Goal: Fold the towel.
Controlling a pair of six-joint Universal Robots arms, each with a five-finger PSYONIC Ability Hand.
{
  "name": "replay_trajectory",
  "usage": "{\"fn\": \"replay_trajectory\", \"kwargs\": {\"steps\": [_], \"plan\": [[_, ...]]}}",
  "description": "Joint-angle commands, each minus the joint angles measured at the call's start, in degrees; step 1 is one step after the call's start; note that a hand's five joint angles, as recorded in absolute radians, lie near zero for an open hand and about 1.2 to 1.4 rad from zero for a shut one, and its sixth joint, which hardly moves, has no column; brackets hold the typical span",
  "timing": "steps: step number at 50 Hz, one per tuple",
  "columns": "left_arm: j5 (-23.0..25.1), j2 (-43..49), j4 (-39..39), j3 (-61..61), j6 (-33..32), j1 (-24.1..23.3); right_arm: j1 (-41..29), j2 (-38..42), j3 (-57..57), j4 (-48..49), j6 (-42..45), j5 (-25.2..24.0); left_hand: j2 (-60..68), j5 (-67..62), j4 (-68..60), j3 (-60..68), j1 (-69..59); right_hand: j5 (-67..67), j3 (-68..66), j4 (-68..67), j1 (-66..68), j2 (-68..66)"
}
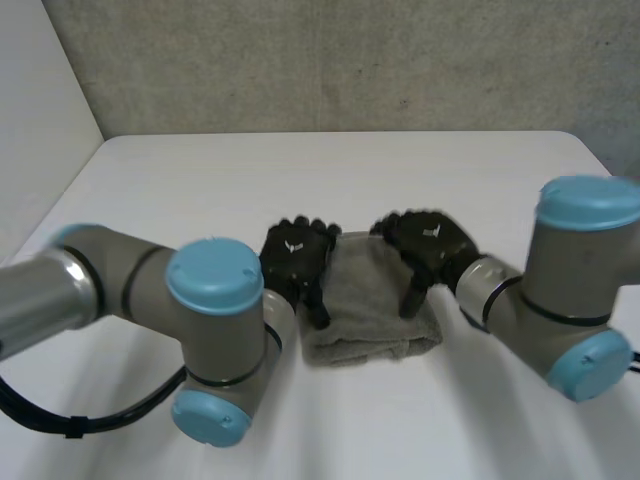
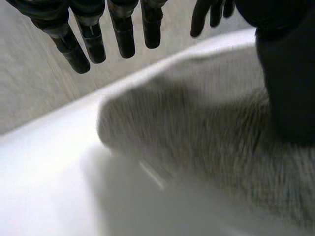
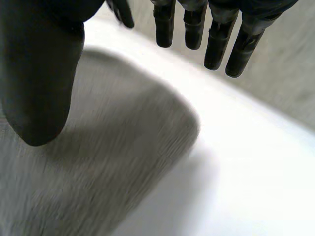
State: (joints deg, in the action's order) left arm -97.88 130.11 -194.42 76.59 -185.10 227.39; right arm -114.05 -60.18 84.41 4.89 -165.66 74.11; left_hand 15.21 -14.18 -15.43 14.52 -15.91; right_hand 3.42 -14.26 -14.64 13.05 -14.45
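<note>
A small grey towel [image 1: 368, 308] lies folded into a thick pad on the white table [image 1: 330, 175], between my two arms. My left hand [image 1: 296, 256] hovers at the towel's left edge, fingers straight and pointing forward, holding nothing. My right hand [image 1: 430, 242] hovers at the towel's right edge, likewise open and empty. In the left wrist view the left hand [image 2: 123, 34] hangs above the towel [image 2: 197, 142], its thumb over the cloth. In the right wrist view the right hand [image 3: 216, 39] spreads above the towel [image 3: 98, 162], with its thumb over the cloth.
A grey wall [image 1: 330, 60] rises behind the table's far edge. Bare tabletop lies beyond the towel and to both sides. My bent arms, with light-blue caps [image 1: 214, 272] [image 1: 588, 202], stand close in front on either side of the towel.
</note>
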Motion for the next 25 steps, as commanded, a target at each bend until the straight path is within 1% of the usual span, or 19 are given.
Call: {"fn": "replay_trajectory", "kwargs": {"steps": [1, 2, 3, 5, 6, 8, 11, 13, 14, 16, 17, 19, 25], "plan": [[-0.12, -10.2, 1.84, -0.21, 0.36, 1.38, 0.4, -13.71, 2.52, 1.52, -4.57, 3.83, -3.32, 12.29, 3.53, -2.62, 4.01, -3.42, 4.26, 4.64, -3.05, 4.45], [-0.38, -12.93, 2.89, -0.56, 0.36, 2.17, 0.58, -16.43, 2.43, 1.61, -6.68, 6.02, -3.48, 12.45, 3.7, -2.79, 4.18, -3.42, 4.26, 4.64, -3.05, 4.45], [-0.38, -12.95, 2.9, -0.57, 0.36, 2.18, 0.58, -16.46, 2.43, 1.61, -6.7, 6.04, -3.48, 12.45, 3.7, -2.79, 4.18, -3.42, 4.26, 4.64, -3.05, 4.45], [-1.43, -17.59, 4.92, -1.18, 0.27, 4.45, 1.02, -20.57, 1.99, 1.61, -9.76, 9.89, -3.65, 12.62, 3.87, -2.96, 4.35, -3.42, 4.26, 4.64, -3.05, 4.45], [-1.44, -17.61, 4.93, -1.18, 0.27, 4.47, 1.02, -20.59, 1.99, 1.61, -9.77, 9.91, -3.65, 12.62, 3.87, -2.96, 4.35, -3.42, 4.26, 4.64, -3.05, 4.45], [-2.14, -21.98, 6.94, -1.97, 0.01, 6.91, 3.47, -22.78, 1.03, 1.27, -10.39, 12.27, -3.65, 12.62, 3.87, -2.96, 4.35, -3.42, 4.26, 4.64, -3.05, 4.45], [-2.14, -24.55, 8.0, -2.06, -0.08, 8.16, 5.24, -23.23, 0.5, 0.73, -10.39, 12.72, -3.65, 12.62, 3.87, -2.96, 4.35, -3.42, 4.26, 4.64, -3.05, 4.45], [-1.97, -29.02, 10.8, -1.97, -0.17, 10.52, 7.42, -24.54, -0.03, -0.49, -10.3, 12.9, -3.98, 12.95, 4.2, -3.29, 4.68, -3.42, 4.26, 4.64, -3.05, 4.45], [-1.97, -29.04, 10.81, -1.97, -0.17, 10.53, 7.44, -24.54, -0.03, -0.5, -10.3, 12.9, -3.99, 12.96, 4.2, -3.3, 4.68, -3.42, 4.26, 4.64, -3.05, 4.45], [-1.88, -30.96, 14.84, -1.97, 0.0, 12.37, 8.75, -26.03, -0.38, -1.72, -10.3, 12.72, -4.32, 13.29, 4.54, -3.63, 5.02, -3.42, 4.26, 4.64, -3.05, 4.45], [-1.88, -30.97, 14.86, -1.97, 0.01, 12.38, 8.75, -26.04, -0.38, -1.73, -10.3, 12.72, -4.32, 13.29, 4.54, -3.63, 5.02, -3.42, 4.26, 4.64, -3.05, 4.45], [-1.79, -31.15, 18.01, -1.97, -0.08, 12.38, 9.54, -26.48, -0.65, -2.51, -10.04, 12.9, -4.32, 13.29, 4.54, -3.63, 5.02, -3.42, 4.26, 4.64, -3.05, 4.45], [-1.44, -31.67, 19.08, -1.27, -0.08, 12.64, 10.25, -27.09, -0.65, -3.57, -9.42, 12.9, -4.32, 13.29, 4.54, -3.63, 5.02, -3.42, 4.26, 4.64, -3.05, 4.45]]}}
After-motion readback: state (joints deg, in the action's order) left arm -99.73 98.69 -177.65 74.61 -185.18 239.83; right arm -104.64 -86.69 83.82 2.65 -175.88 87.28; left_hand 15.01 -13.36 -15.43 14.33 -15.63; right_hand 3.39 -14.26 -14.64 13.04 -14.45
